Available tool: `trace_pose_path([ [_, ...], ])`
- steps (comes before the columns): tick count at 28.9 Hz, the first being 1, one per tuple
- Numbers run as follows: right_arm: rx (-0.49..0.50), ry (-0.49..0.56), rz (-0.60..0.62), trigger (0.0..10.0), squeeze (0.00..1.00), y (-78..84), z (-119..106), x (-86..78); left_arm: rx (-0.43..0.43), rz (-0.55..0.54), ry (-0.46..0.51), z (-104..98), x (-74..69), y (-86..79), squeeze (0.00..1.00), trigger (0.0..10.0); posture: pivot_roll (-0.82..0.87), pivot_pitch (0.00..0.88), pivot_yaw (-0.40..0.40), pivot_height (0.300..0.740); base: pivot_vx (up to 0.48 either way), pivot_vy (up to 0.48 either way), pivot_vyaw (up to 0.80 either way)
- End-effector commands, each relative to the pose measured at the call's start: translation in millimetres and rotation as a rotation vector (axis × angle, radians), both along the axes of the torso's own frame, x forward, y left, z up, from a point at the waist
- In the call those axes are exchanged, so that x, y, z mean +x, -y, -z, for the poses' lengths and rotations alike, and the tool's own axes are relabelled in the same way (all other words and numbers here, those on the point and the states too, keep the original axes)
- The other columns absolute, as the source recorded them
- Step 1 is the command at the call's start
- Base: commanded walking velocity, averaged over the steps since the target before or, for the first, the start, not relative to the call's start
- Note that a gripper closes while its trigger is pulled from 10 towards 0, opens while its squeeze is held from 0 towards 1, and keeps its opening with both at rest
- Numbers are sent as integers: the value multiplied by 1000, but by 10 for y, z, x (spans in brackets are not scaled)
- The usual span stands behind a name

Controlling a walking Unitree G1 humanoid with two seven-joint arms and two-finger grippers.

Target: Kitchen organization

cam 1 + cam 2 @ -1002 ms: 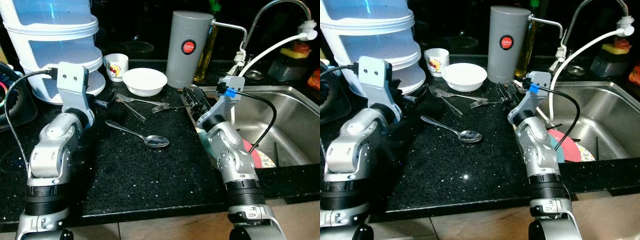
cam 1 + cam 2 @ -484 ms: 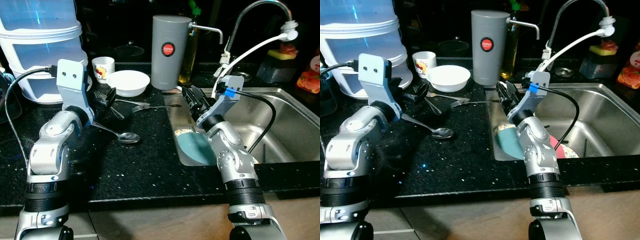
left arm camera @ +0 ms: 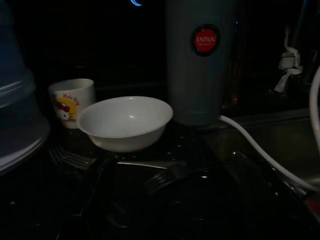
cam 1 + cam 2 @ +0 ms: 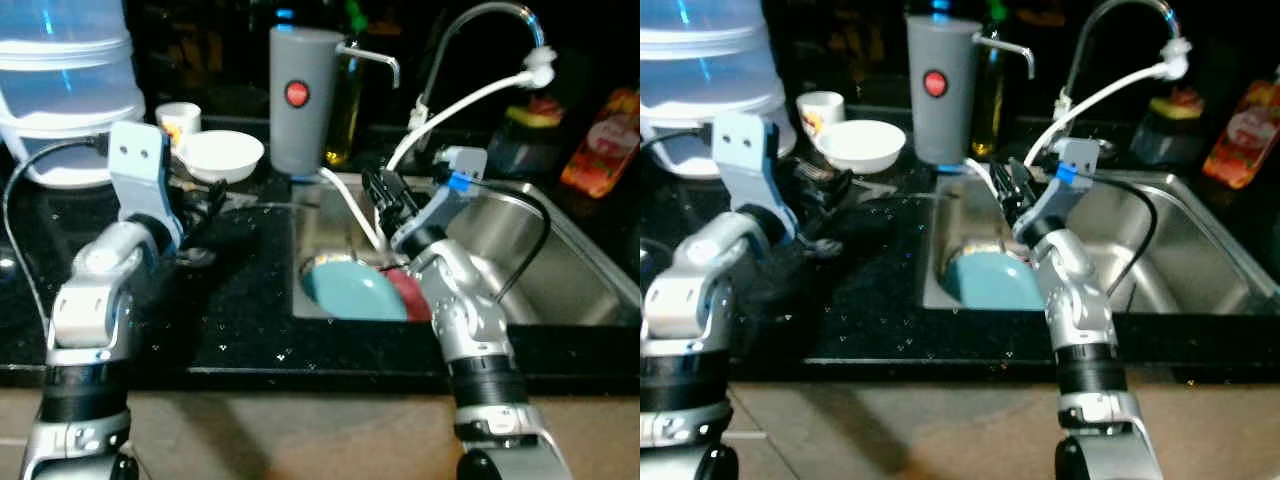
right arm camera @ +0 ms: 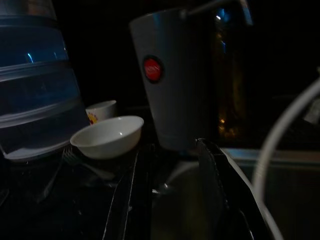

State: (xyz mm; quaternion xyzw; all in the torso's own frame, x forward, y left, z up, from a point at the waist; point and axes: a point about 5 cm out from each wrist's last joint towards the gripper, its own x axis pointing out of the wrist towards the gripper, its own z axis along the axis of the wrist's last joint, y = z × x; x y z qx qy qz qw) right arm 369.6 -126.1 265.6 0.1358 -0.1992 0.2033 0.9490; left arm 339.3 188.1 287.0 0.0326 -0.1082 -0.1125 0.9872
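Hovering at the sink's left edge, the right gripper (image 4: 385, 195) is parted and empty. Just below it lies the round teal plate (image 4: 352, 290), nearer this arm; left gripper's (image 4: 205, 205) state: cannot tell.

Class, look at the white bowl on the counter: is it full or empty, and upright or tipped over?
Empty and upright. The left wrist view looks into the white bowl: its inside is bare white, its rim level, standing beside the small printed cup.

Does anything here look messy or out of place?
Somewhat. Loose forks lie scattered on the black counter by the white bowl, and a teal plate leans tilted in the sink rather than lying flat.
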Motion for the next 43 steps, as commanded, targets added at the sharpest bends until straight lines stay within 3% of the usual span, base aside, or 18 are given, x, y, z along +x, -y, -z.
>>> trace_pose_path([
  [1,-2,-10,13,10000,0,46,23,10,6,5,1,-2,3,5,0,10000,48,58,-39,740,0,0,0],
  [7,-4,-7,10,10000,0,39,16,13,-22,-4,-29,24,11,-33,0,10000,47,57,-39,740,0,0,0],
  [17,-4,-3,9,10000,0,35,7,12,-15,-22,-23,14,13,-70,0,10000,48,54,-37,740,0,437,0],
  [27,-6,-5,8,10000,0,32,12,17,68,-7,-61,74,24,-51,0,10000,51,45,-39,740,0,0,0],
  [43,-5,1,26,10000,0,56,10,15,66,-19,-85,73,77,-48,0,10000,50,29,-33,740,0,0,0],
])
